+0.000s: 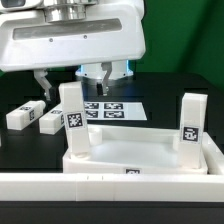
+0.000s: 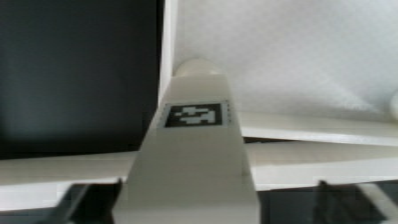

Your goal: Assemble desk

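Note:
The white desk panel [image 1: 140, 158] lies at the front with two white tagged legs standing in its corner sockets, one on the exterior view's left [image 1: 72, 118] and one on the right [image 1: 192, 120]. My gripper [image 1: 72, 80] hangs over the top of the left leg, with a finger [image 1: 42, 82] showing apart from the leg's side. In the wrist view that leg [image 2: 192, 130] rises between my jaws with its tag facing the camera, and the gripper [image 2: 192, 208] looks open around it. The panel [image 2: 294, 60] lies behind it.
Two loose white legs [image 1: 22, 115] [image 1: 50, 120] lie on the black table at the exterior view's left. The marker board [image 1: 112, 108] lies behind the panel. A white rail [image 1: 110, 185] edges the table's front. The big gripper housing [image 1: 70, 35] fills the top.

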You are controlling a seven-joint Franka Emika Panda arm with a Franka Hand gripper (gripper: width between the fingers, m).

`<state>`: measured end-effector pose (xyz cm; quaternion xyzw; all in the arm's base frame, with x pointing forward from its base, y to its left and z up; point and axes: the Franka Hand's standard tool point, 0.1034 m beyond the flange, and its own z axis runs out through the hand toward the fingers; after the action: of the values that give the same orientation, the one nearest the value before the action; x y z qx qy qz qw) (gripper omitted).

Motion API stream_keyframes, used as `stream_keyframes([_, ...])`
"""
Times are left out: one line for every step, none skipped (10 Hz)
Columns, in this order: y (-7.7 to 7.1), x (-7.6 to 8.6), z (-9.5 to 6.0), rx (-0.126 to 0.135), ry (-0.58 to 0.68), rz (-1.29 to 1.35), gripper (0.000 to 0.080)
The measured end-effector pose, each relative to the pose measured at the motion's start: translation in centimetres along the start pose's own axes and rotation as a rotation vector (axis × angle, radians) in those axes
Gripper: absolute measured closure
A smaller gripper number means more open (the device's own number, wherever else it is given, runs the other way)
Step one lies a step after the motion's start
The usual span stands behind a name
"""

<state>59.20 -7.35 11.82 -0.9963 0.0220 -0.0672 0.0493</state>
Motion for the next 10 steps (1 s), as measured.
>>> stream_keyframes([0.0, 0.0, 0.0, 0.0, 0.0, 0.0, 0.0376])
stream_keyframes([0.02, 0.0, 0.0, 0.0, 0.0, 0.0, 0.0511])
stream_keyframes([0.02, 0.0, 0.0, 0.0, 0.0, 0.0, 0.0511])
stream_keyframes([0.02, 0.0, 0.01, 0.0, 0.0, 0.0, 0.0511])
stream_keyframes([0.02, 0.0, 0.01, 0.0, 0.0, 0.017, 0.0511])
stream_keyframes([0.01, 0.0, 0.01, 0.0, 0.0, 0.038, 0.0511])
stream_keyframes([-0.01, 0.0, 0.02, 0.0, 0.0, 0.124, 0.0511])
stream_keyframes([-0.18, -0.02, 0.09, 0.0, -0.001, 0.254, 0.0511])
stream_keyframes([-0.37, -0.03, 0.13, 0.001, -0.002, 0.367, 0.0511])
stream_keyframes([-0.35, -0.04, 0.15, 0.001, -0.002, 0.461, 0.0511])
